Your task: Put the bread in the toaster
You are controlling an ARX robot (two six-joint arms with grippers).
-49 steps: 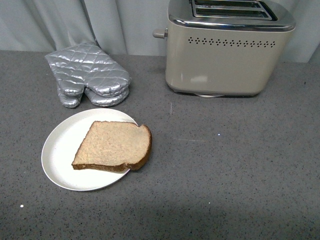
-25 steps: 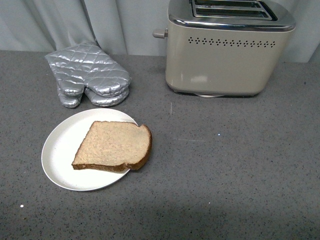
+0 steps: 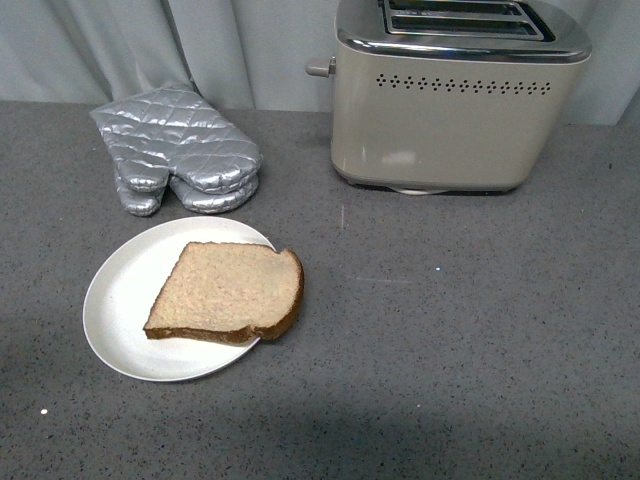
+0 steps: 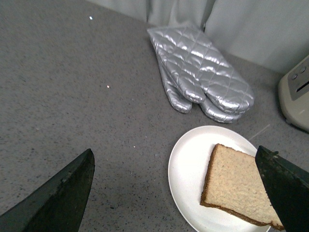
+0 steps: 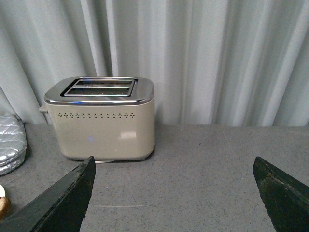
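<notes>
Grey speckled desk (image 3: 450, 330) fills the front view, with neither tool in sight. The bread (image 3: 228, 292) lies flat on a white plate (image 3: 115, 300), and the toaster (image 3: 450, 120) stands well apart from it, no slice showing in its slots. Nothing of the task looks done: grasp, carry and drop are all left.

Left wrist view: the left tool (image 4: 174, 151) hangs spread wide and empty, with the bread just ahead of it, nearer one finger.

Right wrist view: the right tool (image 5: 174, 159) also gapes empty, the toaster ahead of it.

No brand or writing is legible.
</notes>
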